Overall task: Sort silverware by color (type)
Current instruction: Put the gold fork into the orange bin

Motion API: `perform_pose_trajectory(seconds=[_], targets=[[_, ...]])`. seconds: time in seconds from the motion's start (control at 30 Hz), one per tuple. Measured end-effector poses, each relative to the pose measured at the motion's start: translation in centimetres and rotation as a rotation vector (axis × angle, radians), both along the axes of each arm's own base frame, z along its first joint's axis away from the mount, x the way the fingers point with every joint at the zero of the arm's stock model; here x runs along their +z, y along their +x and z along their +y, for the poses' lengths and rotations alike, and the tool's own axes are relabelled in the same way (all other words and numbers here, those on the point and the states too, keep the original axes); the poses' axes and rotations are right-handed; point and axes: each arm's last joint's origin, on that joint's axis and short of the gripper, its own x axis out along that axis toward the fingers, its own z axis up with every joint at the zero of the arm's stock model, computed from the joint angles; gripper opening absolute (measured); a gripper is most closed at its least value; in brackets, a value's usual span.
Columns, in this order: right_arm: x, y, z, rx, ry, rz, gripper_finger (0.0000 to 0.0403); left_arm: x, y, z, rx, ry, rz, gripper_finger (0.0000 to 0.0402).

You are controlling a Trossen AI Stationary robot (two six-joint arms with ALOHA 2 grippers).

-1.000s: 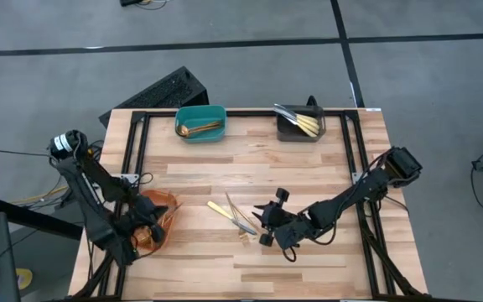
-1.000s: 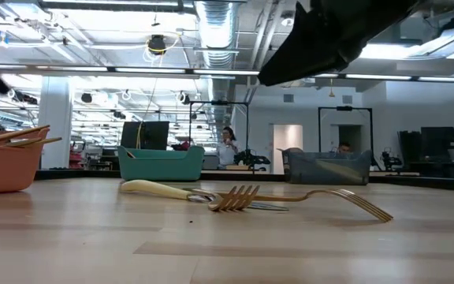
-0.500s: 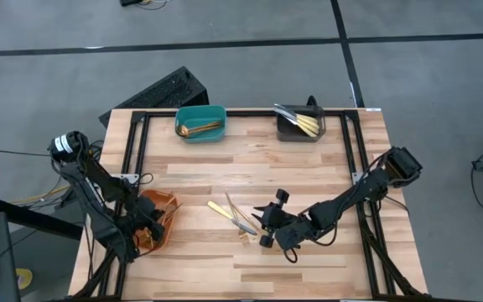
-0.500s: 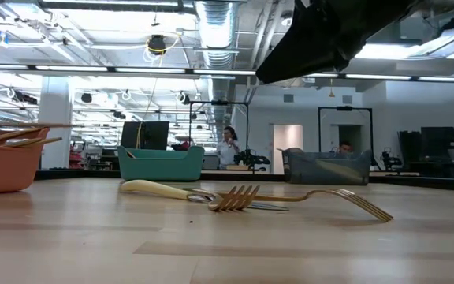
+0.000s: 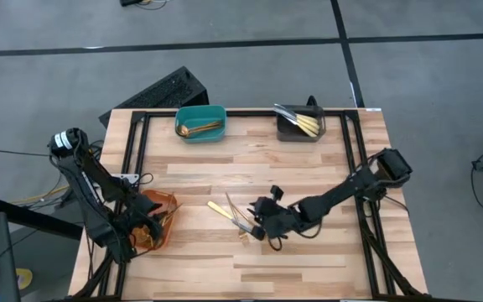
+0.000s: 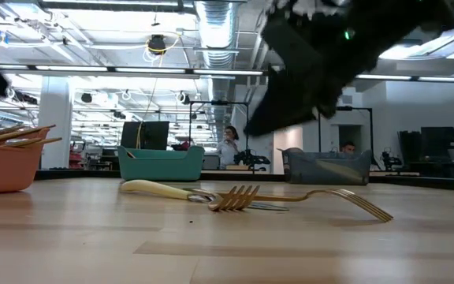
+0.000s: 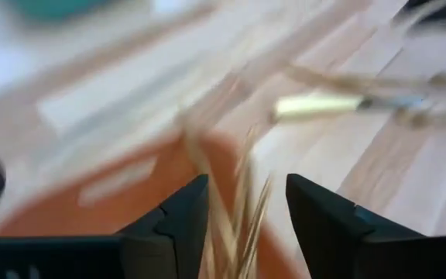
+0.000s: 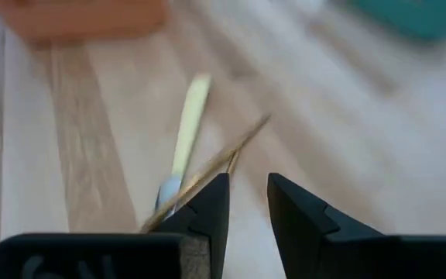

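High view: right claw [image 5: 257, 226] beside loose silverware [image 5: 235, 216].

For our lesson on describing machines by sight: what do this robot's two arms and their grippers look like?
Both arms are dark, slim and jointed, each with a rounded black housing at its outer end. The left gripper has two matte black, wedge-shaped fingers; the right gripper has the same pair. A small green light glows on the arm seen in the low view.
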Motion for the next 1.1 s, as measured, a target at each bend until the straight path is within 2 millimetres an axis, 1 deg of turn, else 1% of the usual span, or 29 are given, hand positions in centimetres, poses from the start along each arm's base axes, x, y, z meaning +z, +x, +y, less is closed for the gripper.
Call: perform_pose_trajectory(seconds=[0.1, 0.2, 0.27, 0.33, 0.47, 0.57, 0.67, 0.73, 0.83, 0.97, 1.1], targets=[[-1.8, 0.4, 0.3, 0.038, 0.084, 0.057, 0.0119, 1.5, 0.8, -0.3, -0.054, 0.083, -0.114, 0.0166], [-2.9, 0.0, 1.4, 0.098, 0.132, 0.112, 0.0119, 2.1, 2.2, -0.8, -0.113, 0.167, -0.2, 0.0166], [-3.4, -0.4, 2.6, 0.126, 0.119, 0.126, 0.0119, 2.1, 3.4, -1.0, -0.141, 0.197, -0.182, 0.0166], [-3.9, -1.3, 3.4, 0.122, 0.076, 0.163, 0.0118, 2.0, 4.7, -1.1, -0.163, 0.223, -0.153, 0.0166], [-3.9, -1.9, 3.8, 0.055, 0.028, 0.149, 0.0118, 1.8, 7.3, -0.7, -0.17, 0.285, -0.12, 0.0167], [-3.9, -2.1, 3.8, 0.039, 0.01, 0.148, 0.0118, 1.3, 9.0, 0.1, -0.141, 0.331, -0.075, 0.0167], [-4.0, -2.2, 4.0, 0.046, 0.05, 0.159, 0.0118, 0.3, 10.5, 1.2, -0.109, 0.311, 0.012, 0.0167], [-4.5, -2.4, 4.3, 0.043, 0.08, 0.182, 0.0118, -0.6, 11.3, 1.8, -0.103, 0.282, 0.087, 0.0167], [-4.8, -3.0, 4.9, 0.043, 0.094, 0.185, 0.0118, -1.8, 12.4, 2.3, -0.098, 0.26, 0.153, 0.0167], [-5.2, -3.5, 4.8, 0.027, 0.122, 0.2, 0.0118, -2.9, 13.8, 2.7, -0.119, 0.28, 0.187, 0.0167], [-5.4, -3.7, 4.5, 0.01, 0.118, 0.237, 0.0109, -3.0, 15.0, 2.9, -0.17, 0.269, 0.175, 0.0167]])
